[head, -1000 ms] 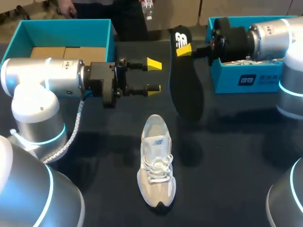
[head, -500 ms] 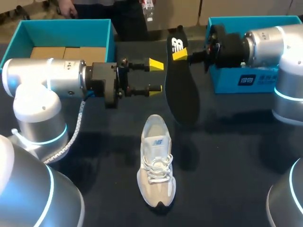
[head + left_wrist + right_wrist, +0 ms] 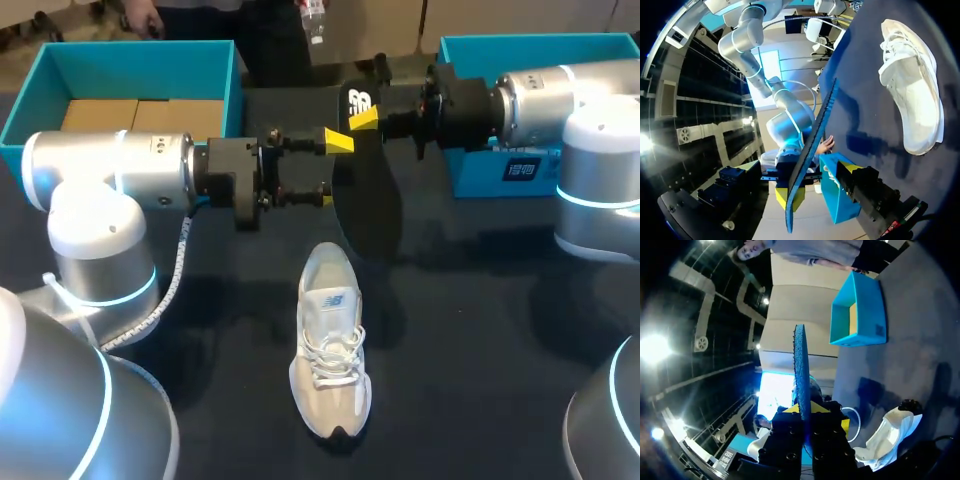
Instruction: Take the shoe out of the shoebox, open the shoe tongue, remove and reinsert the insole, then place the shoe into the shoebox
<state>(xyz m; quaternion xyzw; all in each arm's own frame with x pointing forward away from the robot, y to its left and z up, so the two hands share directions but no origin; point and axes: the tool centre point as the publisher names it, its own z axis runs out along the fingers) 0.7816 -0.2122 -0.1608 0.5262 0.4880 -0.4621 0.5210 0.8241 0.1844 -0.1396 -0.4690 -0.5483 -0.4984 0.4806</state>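
The right gripper (image 3: 366,112) is clamped on the black foam insole (image 3: 368,195) near its heel end. One yellow tip sits on the face w/ the white logo, the other finger behind it. In the right wrist view the insole stands edge-on btwn the two tips. The left gripper (image 3: 331,168) comes in from the opposite side w/ fingers spread wide, gripping nothing. In the head view the insole's side edge sits at its tips, and in the left wrist view the thin edge passes btwn its fingers. Cannot tell whether either left finger touches it.

The insole is held off the dark table (image 3: 500,340), over the middle, btwn the two grippers. Its long axis runs far-to-near in the head view. The heel end is far, at the right gripper. The toe end is near, just beyond the heel of the white-and-grey lace-up sneaker (image 3: 330,355) and apart from it.

The sneaker sits upright on its sole on the table, outside both boxes and nearer the robot than both grippers. Its long axis also runs approx. far-to-near, w/ the heel opening toward the insole and the toe toward the robot.

A teal cardboard shoebox (image 3: 120,60) stands open at far left w/ brown cardboard pieces inside, well apart from the sneaker. A second teal box (image 3: 530,165) is at far right, partly behind the right arm (image 3: 540,90).
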